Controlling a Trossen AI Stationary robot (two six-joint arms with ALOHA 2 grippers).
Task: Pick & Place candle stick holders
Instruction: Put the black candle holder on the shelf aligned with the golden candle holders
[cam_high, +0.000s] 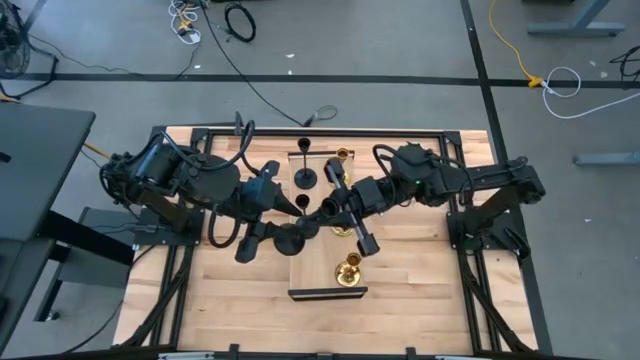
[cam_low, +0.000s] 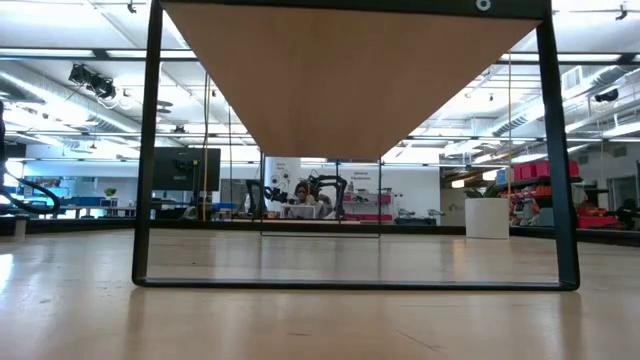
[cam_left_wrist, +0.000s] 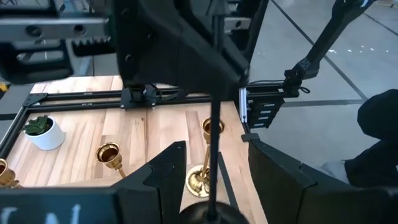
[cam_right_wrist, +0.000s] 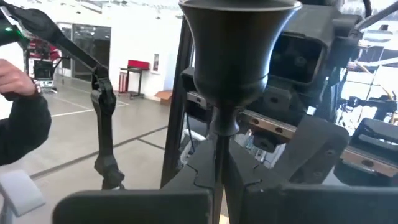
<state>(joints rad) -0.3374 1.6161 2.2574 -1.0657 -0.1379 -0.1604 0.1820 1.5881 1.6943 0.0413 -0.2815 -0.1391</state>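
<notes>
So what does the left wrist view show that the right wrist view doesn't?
Only the left wrist view shows the wooden table, shiny gold candle holders and a small white pot with a green plant. Only the right wrist view shows a matte black candle holder's cup up close, its stem pinched by the right gripper. Both show a thin black stem between dark fingers.

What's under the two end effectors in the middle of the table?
A light tray. A gold holder and a black holder stand clear on it. Both end effectors, right and left, meet on another black holder, hiding the tray below.
</notes>
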